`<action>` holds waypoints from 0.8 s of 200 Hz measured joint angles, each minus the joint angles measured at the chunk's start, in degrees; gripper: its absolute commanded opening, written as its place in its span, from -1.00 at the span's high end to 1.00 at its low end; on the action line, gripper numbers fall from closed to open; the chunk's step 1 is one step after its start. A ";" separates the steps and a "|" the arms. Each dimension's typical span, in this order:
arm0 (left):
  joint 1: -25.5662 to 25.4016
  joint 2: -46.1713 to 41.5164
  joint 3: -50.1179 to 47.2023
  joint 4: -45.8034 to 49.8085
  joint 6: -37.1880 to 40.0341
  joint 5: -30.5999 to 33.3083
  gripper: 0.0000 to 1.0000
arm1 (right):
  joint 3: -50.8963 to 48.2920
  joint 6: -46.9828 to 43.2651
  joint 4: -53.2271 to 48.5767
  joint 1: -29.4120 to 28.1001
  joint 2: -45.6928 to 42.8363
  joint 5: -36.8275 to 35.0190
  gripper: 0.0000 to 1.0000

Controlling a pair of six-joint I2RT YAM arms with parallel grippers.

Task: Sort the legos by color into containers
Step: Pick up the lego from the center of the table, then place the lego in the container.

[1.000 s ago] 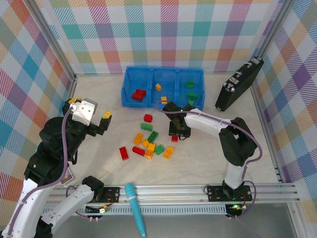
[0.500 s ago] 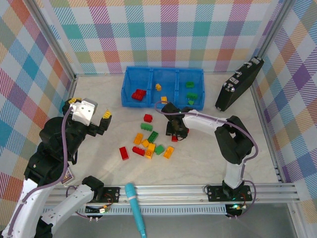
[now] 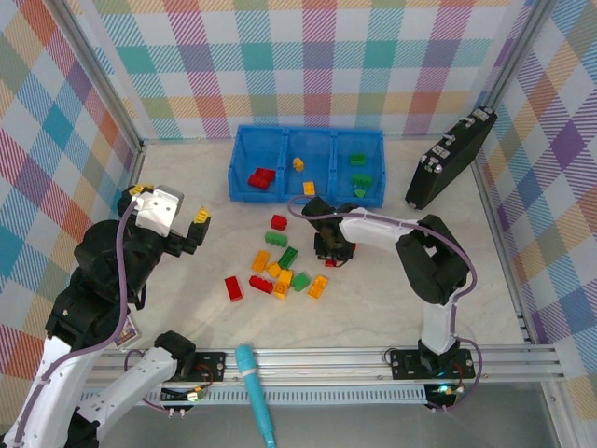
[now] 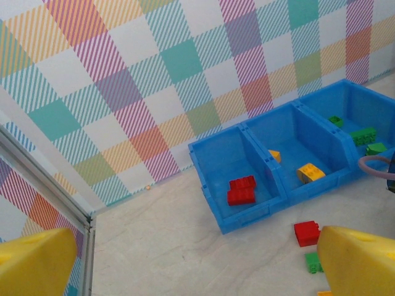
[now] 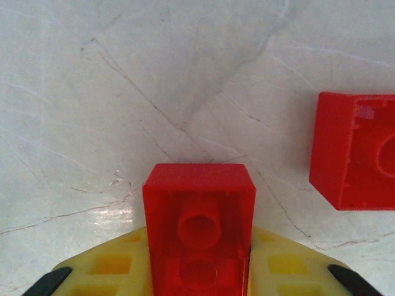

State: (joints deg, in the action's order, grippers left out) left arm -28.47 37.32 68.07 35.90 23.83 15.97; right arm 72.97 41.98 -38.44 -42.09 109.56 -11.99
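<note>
left arm (image 3: pixel 93 280): chunky black joint housings, white shells on the lower links, thin purple-grey cable (image 3: pixel 118 271) running along it. White boxy block (image 3: pixel 160 207) at the wrist. left gripper (image 3: pixel 168 203): two ribbed fingers (image 4: pixel 361 262) in yellow plastic. right arm (image 3: pixel 378 224): white tube-like links, black elbow housing (image 3: pixel 431 266), same purple-grey cable looping outside it. right gripper (image 3: pixel 334 250): yellow fingers too, seen close in the right wrist view with square recessed pockets and black at the outer corners. bases (image 3: pixel 418 360): black plates. Small green light (image 3: pixel 441 387) under the right one, red and yellow wires (image 3: pixel 191 394) by the left one.
</note>
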 measured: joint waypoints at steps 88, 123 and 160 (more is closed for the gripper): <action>0.00 -0.02 0.00 0.00 0.00 0.02 -1.00 | 17.46 -21.18 1.68 0.02 2.51 -5.64 0.50; 0.00 -0.02 0.00 -0.02 0.02 0.20 -1.00 | 30.40 -34.82 9.38 0.02 5.64 -5.81 0.46; 0.00 0.00 0.00 -0.04 0.02 0.35 -1.00 | 43.08 -47.28 17.25 -0.11 13.49 -5.31 0.46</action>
State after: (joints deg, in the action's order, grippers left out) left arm -28.47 37.32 68.07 35.86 23.86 16.32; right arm 116.05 -5.30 -21.19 -42.19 123.04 -17.30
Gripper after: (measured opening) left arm 0.998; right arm 0.318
